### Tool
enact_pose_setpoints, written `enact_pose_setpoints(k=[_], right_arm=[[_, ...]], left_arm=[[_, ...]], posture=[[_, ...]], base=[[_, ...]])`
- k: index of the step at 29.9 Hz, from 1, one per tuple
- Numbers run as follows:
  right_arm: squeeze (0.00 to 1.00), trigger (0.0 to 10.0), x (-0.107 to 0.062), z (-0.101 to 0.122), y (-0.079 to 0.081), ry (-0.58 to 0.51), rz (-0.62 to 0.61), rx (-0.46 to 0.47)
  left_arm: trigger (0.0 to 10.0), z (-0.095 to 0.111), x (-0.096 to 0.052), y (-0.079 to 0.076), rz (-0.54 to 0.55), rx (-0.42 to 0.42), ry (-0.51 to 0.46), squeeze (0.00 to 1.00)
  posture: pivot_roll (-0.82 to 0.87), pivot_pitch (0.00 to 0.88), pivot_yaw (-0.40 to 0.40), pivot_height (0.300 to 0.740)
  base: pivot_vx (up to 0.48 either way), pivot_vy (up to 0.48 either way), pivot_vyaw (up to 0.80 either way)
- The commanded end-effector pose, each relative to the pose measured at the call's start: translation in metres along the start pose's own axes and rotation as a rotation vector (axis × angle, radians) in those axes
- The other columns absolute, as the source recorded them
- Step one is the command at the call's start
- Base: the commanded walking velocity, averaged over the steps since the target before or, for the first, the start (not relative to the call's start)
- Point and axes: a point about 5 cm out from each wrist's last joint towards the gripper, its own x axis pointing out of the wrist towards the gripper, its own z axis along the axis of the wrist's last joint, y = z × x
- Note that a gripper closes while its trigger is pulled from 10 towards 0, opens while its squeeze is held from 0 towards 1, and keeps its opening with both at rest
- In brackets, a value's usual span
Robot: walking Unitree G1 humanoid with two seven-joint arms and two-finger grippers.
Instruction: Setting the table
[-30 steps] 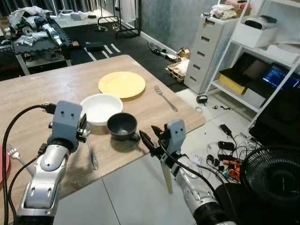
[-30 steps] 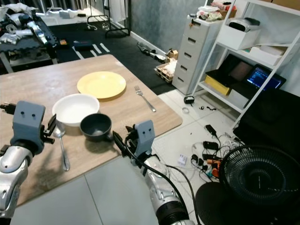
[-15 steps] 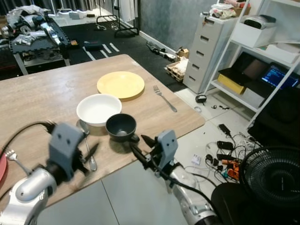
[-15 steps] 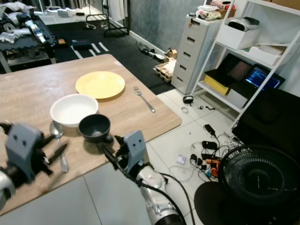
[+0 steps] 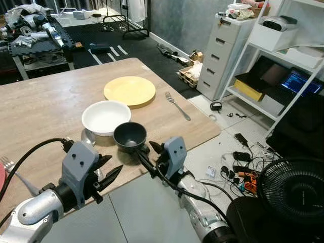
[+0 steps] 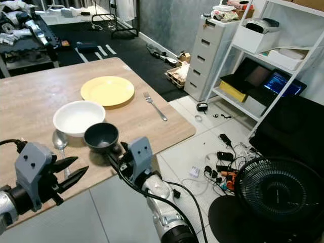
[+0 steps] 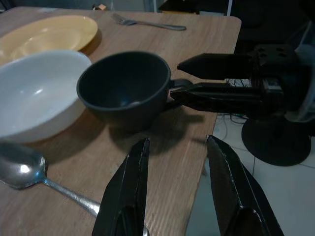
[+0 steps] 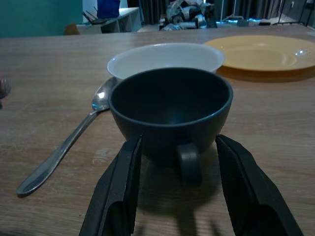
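the cup point(image 8: 170, 114) sat just ahead of the right gripper point(image 8: 178, 184), bowl point(image 8: 166, 59) and plate point(image 8: 268, 51) beyond, spoon point(image 8: 66, 142) beside.

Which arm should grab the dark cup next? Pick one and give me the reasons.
Right. The right gripper is open with a finger on each side of the dark cup, lined up on its handle. The left gripper is also open but sits farther back, over the spoon.
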Motion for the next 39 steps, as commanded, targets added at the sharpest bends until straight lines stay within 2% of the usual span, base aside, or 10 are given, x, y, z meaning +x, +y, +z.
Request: enact_pose_setpoints(k=[1,4,13,14,15,16,17,24,26,39], right_arm=[[0.0,10.0,0.0,-0.008,0.005,0.028,0.008,0.021],[0.0,10.0,0.002,-0.016,0.015,0.054,0.06,0.063],[0.0,10.0,0.009,-0.016,0.022,0.063,0.093,0.071],[0.0,7.6,0.01,-0.015,0.02,0.059,0.082,0.065],[0.0,7.6,0.01,-0.015,0.02,0.059,0.082,0.065],[0.0,5.6,0.01,-0.015,0.018,0.057,0.067,0.06],[0.0,4.5,0.01,-0.015,0.016,0.055,0.053,0.057],[0.0,3.3,0.011,-0.012,0.009,0.038,-0.005,0.044],[0.0,0.2,0.012,-0.011,0.008,0.034,-0.005,0.043],[0.0,0.0,0.007,-0.002,0.004,-0.03,0.004,0.045]], left_arm=[[10.0,-0.001,-0.005,0.0,0.005,-0.017,0.007,0.0],[10.0,-0.001,-0.008,0.001,0.014,-0.036,0.008,0.0],[10.0,-0.002,-0.013,-0.005,0.023,-0.05,0.016,0.0],[10.0,-0.003,-0.013,-0.006,0.024,-0.051,0.016,0.0],[10.0,-0.003,-0.013,-0.006,0.024,-0.051,0.016,0.0],[10.0,-0.002,-0.013,-0.006,0.027,-0.054,0.016,0.0],[10.0,-0.002,-0.012,-0.006,0.028,-0.055,0.016,0.0],[10.0,-0.003,-0.008,-0.007,0.03,-0.062,0.013,0.0],[10.0,-0.003,-0.007,-0.008,0.03,-0.062,0.013,0.0],[10.0,-0.009,-0.001,-0.008,0.055,-0.065,0.03,0.0]], posture=[[0.24,0.129,0.026,0.74],[0.25,0.128,0.021,0.74],[0.26,0.125,0.005,0.74],[0.26,0.121,0.005,0.74],[0.26,0.121,0.005,0.74],[0.26,0.121,0.005,0.74],[0.26,0.121,0.005,0.74],[0.25,0.112,0.008,0.74],[0.25,0.11,0.008,0.74],[0.23,0.106,0.012,0.74]], base=[[0.0,0.0,0.0],[0.0,0.0,0.0],[0.0,0.0,0.0],[0.0,0.0,0.0],[0.0,0.0,0.0],[0.0,0.0,0.0],[0.0,0.0,0.0],[0.0,0.0,0.0],[0.0,0.0,0.0],[0.0,0.0,0.0]])
